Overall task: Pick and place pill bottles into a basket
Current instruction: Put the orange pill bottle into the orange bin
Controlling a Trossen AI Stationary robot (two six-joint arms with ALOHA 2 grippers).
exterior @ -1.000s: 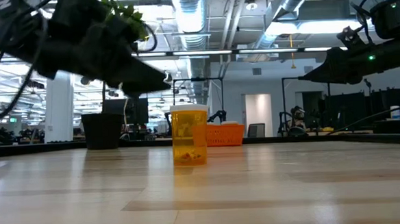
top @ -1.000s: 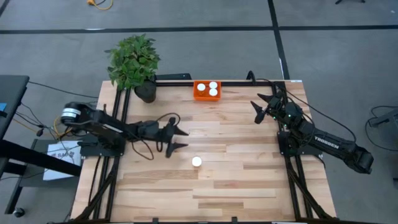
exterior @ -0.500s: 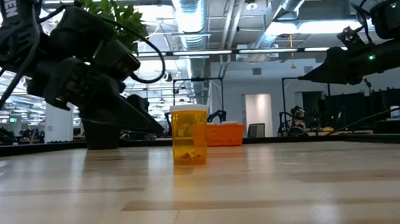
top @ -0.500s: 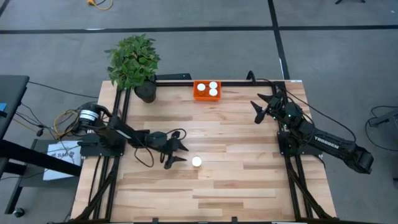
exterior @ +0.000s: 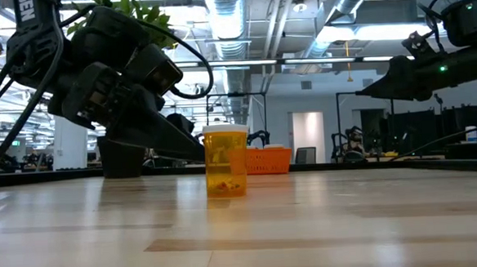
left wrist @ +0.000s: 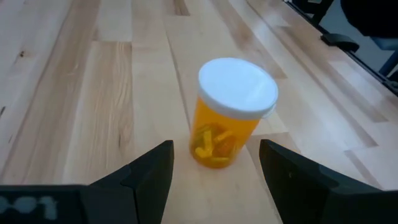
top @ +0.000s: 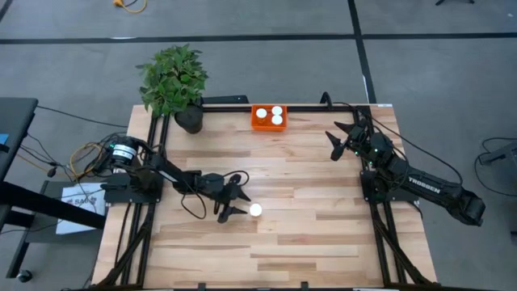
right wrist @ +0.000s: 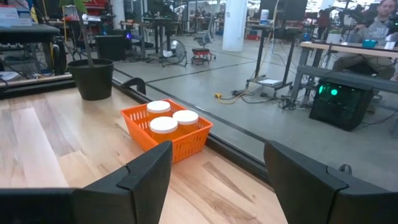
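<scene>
Mid-table, the left gripper [top: 235, 204] stands spread wide just short of the last pill bottle [top: 255, 210]. It looks light, stiff and probably slippery, so grasp the orange body under the cap; the right gripper [top: 344, 137] waits open near the far right corner.

Potted plant [top: 174, 85] at table [top: 307, 242] corner

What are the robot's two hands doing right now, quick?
Left gripper: jaws open, empty, right beside the last pill bottle on the table.
Right gripper: jaws open, empty, waiting near the basket.
</scene>
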